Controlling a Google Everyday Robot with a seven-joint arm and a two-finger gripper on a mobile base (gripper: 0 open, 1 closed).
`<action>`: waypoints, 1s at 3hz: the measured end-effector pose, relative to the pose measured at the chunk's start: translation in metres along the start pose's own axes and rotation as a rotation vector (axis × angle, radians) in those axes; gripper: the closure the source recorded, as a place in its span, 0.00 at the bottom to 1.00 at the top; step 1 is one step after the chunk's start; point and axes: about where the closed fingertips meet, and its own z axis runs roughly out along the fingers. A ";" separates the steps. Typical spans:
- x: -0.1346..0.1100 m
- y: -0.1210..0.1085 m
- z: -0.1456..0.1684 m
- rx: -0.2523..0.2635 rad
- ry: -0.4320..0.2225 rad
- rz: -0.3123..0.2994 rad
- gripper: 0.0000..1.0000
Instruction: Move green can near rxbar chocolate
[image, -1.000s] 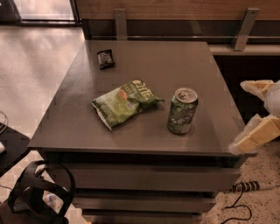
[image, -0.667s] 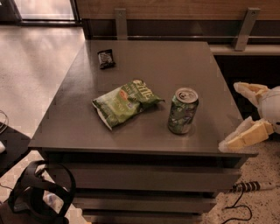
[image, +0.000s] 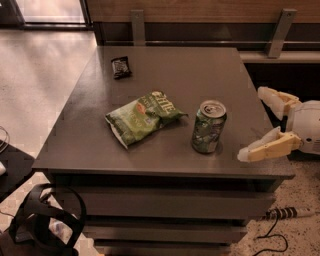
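The green can (image: 209, 126) stands upright on the dark grey table (image: 170, 75), right of centre near the front edge. The rxbar chocolate (image: 121, 67) is a small dark wrapper lying flat at the table's far left. My gripper (image: 254, 123) is at the table's right edge, to the right of the can and apart from it. Its two pale fingers (image: 267, 147) are spread wide open and hold nothing.
A crinkled green chip bag (image: 143, 116) lies flat left of the can, between it and the rxbar. A wooden wall with metal brackets (image: 276, 31) runs behind the table. A black headset-like object (image: 45, 220) and a cable (image: 280, 216) lie on the floor.
My gripper has moved left, from beside the table's right edge toward the can. The can, chip bag and rxbar have not moved.
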 end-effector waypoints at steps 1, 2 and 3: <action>-0.013 0.002 0.017 -0.023 -0.072 0.014 0.00; -0.016 0.001 0.040 -0.049 -0.104 0.034 0.00; -0.013 0.002 0.059 -0.066 -0.120 0.055 0.00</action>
